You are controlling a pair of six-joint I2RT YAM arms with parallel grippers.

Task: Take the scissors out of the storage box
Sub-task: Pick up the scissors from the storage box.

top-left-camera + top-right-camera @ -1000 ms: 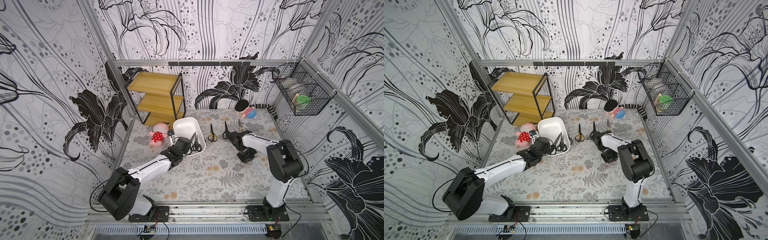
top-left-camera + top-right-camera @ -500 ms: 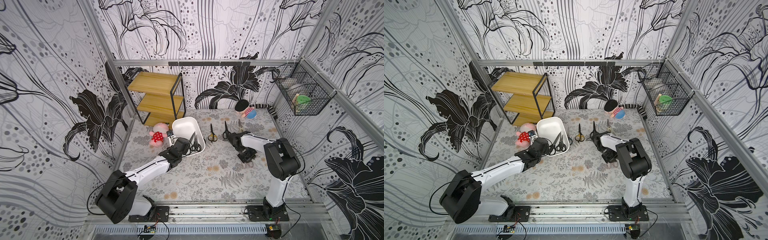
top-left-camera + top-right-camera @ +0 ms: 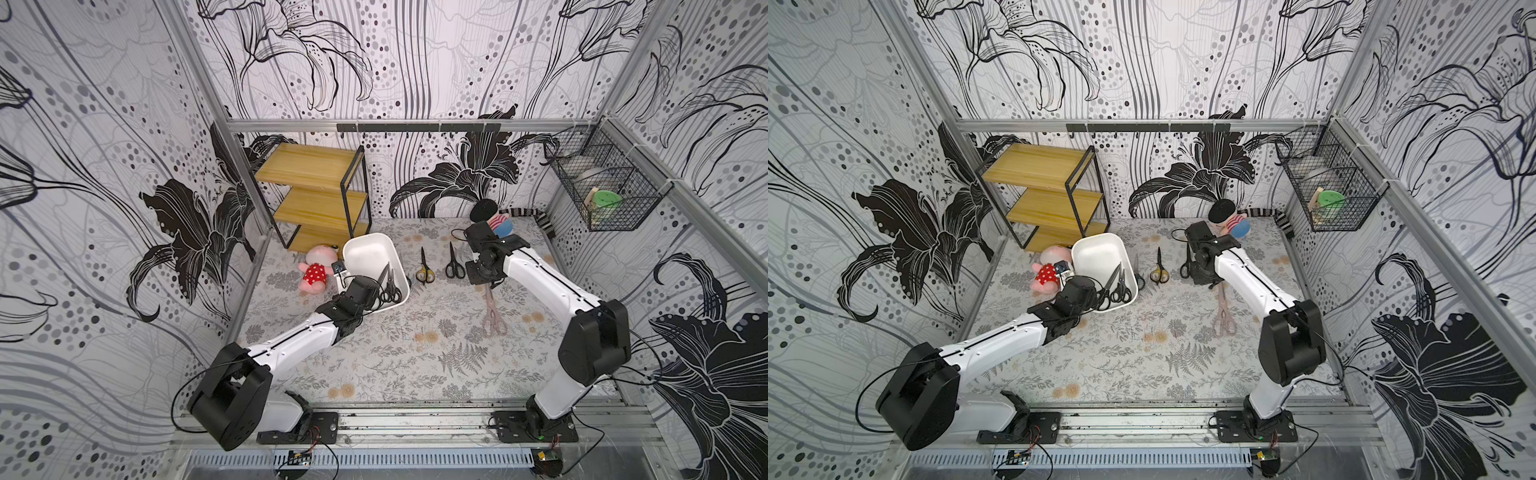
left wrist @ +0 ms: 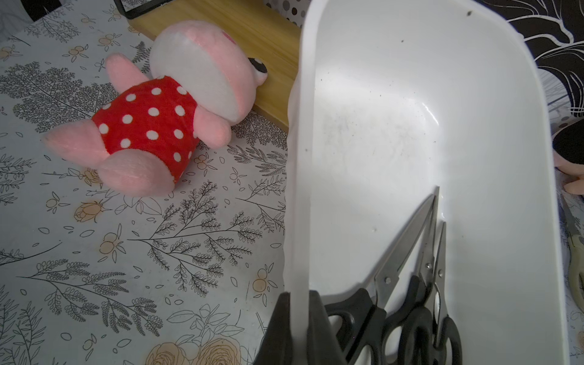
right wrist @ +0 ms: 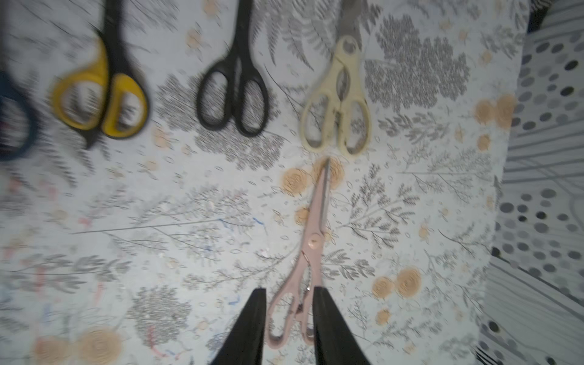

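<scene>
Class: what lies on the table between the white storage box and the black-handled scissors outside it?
In a top view, two pairs: dark-blue-handled scissors beside the storage box, then yellow-handled scissors, short of the black-handled scissors.

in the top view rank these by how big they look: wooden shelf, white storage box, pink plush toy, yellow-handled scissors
1. wooden shelf
2. white storage box
3. pink plush toy
4. yellow-handled scissors
The toy and the scissors look about alike in length, but the toy is much bulkier.
</scene>
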